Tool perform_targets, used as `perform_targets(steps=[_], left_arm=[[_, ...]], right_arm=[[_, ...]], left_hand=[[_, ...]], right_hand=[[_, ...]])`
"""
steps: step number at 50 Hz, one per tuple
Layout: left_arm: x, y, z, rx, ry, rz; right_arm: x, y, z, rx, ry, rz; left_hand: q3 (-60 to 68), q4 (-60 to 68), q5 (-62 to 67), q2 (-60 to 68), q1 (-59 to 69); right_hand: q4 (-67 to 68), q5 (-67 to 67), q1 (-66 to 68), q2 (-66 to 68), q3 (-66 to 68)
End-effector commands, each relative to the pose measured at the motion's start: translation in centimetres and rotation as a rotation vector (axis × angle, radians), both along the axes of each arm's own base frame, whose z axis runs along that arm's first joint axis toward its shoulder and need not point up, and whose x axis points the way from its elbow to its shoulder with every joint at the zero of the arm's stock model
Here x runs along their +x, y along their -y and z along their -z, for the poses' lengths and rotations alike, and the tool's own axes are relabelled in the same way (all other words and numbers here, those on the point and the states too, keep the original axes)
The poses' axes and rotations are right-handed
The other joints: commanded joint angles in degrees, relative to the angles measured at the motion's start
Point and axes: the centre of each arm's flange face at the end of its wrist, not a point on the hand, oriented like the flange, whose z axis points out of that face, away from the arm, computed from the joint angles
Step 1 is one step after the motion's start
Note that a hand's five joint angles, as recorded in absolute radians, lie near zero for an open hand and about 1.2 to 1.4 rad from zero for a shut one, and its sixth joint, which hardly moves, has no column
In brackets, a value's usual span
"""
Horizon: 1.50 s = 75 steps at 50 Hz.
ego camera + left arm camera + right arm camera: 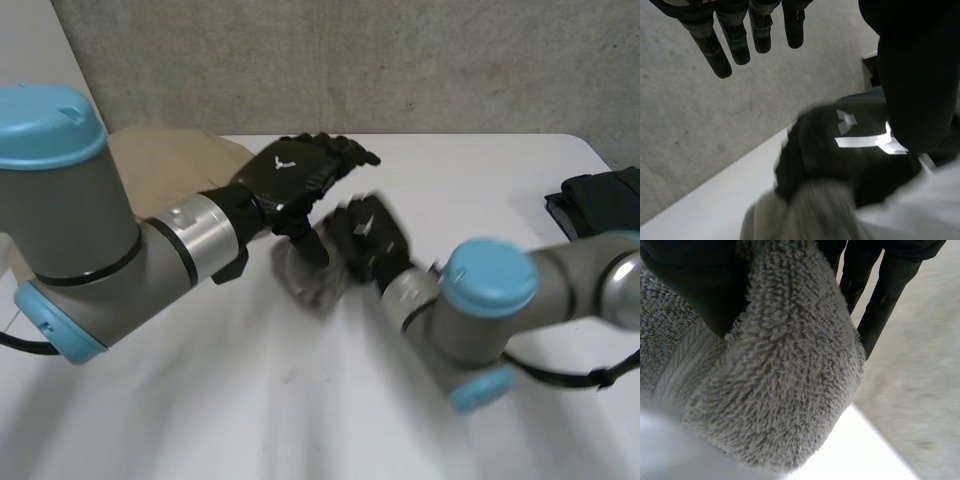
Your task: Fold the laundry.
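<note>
Three cloths are counted on the surface (250,400): one grey towel (305,282) near the middle, one beige cloth (165,160) at ten o'clock by the far edge, and one dark cloth (600,205) at three o'clock. The towel is pinched between thumb and fingers of the right hand (370,235). The left hand (295,170) is held just above it, with its fingers (715,55) straight and nothing grasped. Bare surface is seen from five to eight o'clock.
</note>
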Motion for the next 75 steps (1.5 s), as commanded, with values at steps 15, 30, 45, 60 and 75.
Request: perform_targets(steps=[15, 30, 45, 60, 75], left_arm=[[0.3, -0.4, -2.9, -0.053, -0.101, -0.027], [0.0, -0.6, -1.9, -0.030, -0.084, -0.016], [-0.7, -1.7, -2.2, -0.033, -0.092, 0.015], [-1.2, -3.5, -5.8, -0.119, -0.158, 0.052], [10.4, 10.4, -9.1, -0.304, -0.205, -0.592]], right_arm=[[-26.3, 22.0, -11.9, -0.350, 0.243, 0.351], [-40.5, 25.0, 3.8, -0.120, 0.175, 0.245], [-45.6, 21.2, -2.6, -0.043, 0.212, 0.414], [-45.9, 19.0, -13.4, -0.252, -0.132, 0.925], [-18.3, 10.6, -12.7, -0.444, -0.014, 0.205]], left_hand=[[-0.30, 0.33, -0.63, 0.09, 0.77], [-0.30, 0.33, -0.63, 0.09, 0.77], [-0.30, 0.33, -0.63, 0.09, 0.77], [-0.30, 0.33, -0.63, 0.09, 0.77], [0.20, 0.84, -0.13, 0.59, 1.28]], right_hand=[[12.28, 16.47, 20.65, 14.42, 14.18], [12.28, 16.47, 20.65, 14.42, 14.18], [-57.72, -53.53, -49.35, -55.58, -55.82], [-57.72, -53.53, -49.35, -55.58, -55.82], [-57.72, -53.53, -49.35, -55.58, -55.82]])
